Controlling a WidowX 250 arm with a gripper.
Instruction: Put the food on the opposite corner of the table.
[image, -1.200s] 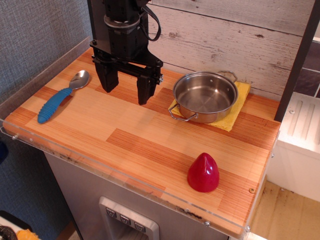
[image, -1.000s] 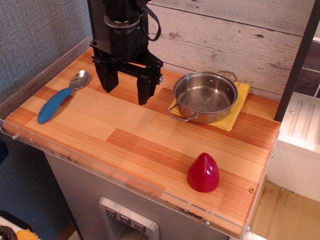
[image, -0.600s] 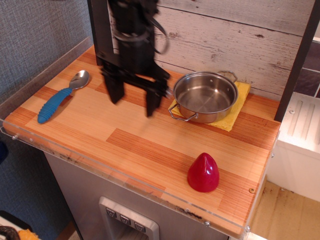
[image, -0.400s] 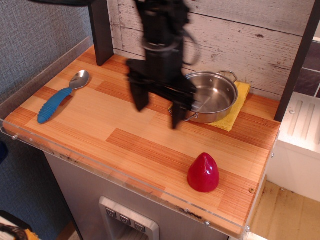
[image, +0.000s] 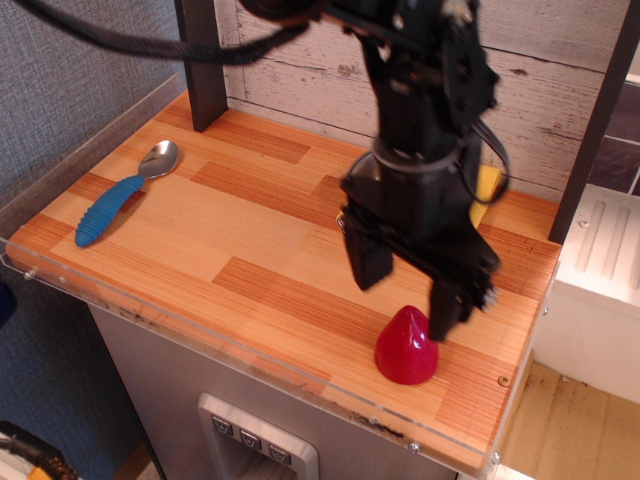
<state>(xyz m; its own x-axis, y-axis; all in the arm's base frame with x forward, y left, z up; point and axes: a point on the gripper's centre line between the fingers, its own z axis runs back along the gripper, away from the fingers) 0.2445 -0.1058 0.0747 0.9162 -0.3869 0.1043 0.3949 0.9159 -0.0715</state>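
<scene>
**Hand over the food, nothing picked up yet**

My hand (image: 408, 298) hangs spread just above the red food (image: 406, 347), which sits untouched near the desk's (image: 250, 250) front right corner, well apart from the spoon (image: 122, 192). Grasping, carrying and placing all remain. A second ago the hand hung by the pot; it has swung across.

Gripper (image: 408, 298) now away from the spoon-side back corner, swung across over the front of the table, jaws spread wide just above the red food (image: 405, 348), arm now covering the pot
</scene>
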